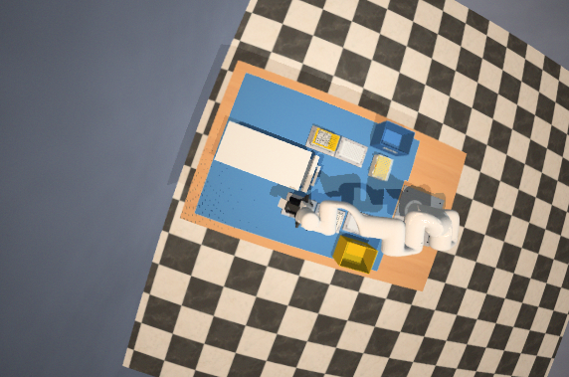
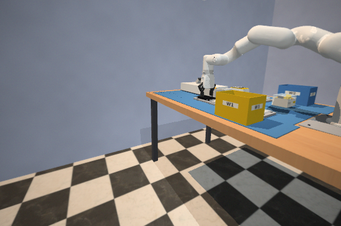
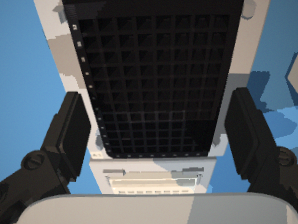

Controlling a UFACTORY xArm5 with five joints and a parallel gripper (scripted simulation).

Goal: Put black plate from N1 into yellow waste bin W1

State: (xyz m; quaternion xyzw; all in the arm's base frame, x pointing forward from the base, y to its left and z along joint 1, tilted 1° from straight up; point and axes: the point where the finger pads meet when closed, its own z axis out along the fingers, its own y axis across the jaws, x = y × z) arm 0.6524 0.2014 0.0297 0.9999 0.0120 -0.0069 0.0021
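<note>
The black plate (image 3: 158,66) is a dark well grid lying flat in its grey work nest; it also shows in the top view (image 1: 291,204). My gripper (image 3: 156,107) hangs straight above it, open wide, with one finger on each long side of the plate and not touching it. In the side view the gripper (image 2: 207,92) is low over the nest, just behind the yellow bin W1 (image 2: 240,106). W1 stands upright near the bench's front edge, also seen from above (image 1: 354,253).
A white plate (image 3: 154,181) lies in the nest next to the black one, towards my base. The white cooler (image 1: 267,159) stands beside the nest. The blue bin W2 (image 2: 297,93), a yellow tip box (image 1: 324,138) and other plates (image 1: 352,151) lie further back.
</note>
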